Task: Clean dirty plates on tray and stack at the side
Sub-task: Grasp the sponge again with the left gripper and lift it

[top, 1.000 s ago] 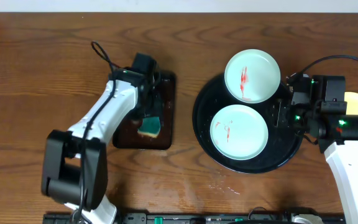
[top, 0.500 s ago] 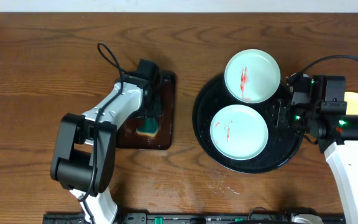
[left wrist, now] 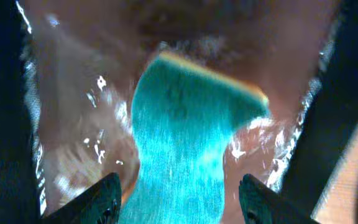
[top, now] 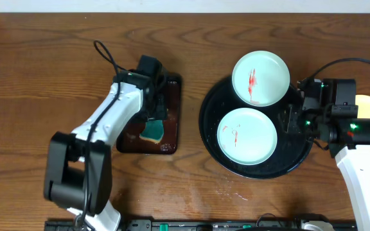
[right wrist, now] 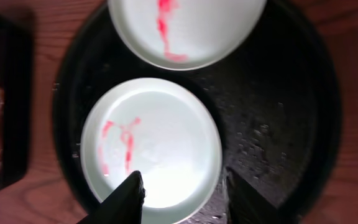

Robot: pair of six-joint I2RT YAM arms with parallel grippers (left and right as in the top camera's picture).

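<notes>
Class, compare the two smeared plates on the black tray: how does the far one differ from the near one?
The far plate overlaps the tray's rim, partly outside it; the near plate lies wholly inside. The far plate carries one bold red streak near its centre; the near plate has thinner, fainter marks left of centre. Both are round, pale mint and dirty.

Both arms have rounded white links joined by black joint housings. The left arm [top: 108,119] carries a thin black cable [top: 106,56] looped above its wrist. The right arm [top: 360,163] has a black cable [top: 345,61] arcing off a black wrist block dotted with green lights [top: 308,122]. The left gripper [left wrist: 179,202] and right gripper [right wrist: 182,196] end in black, pointed fingertips.
</notes>
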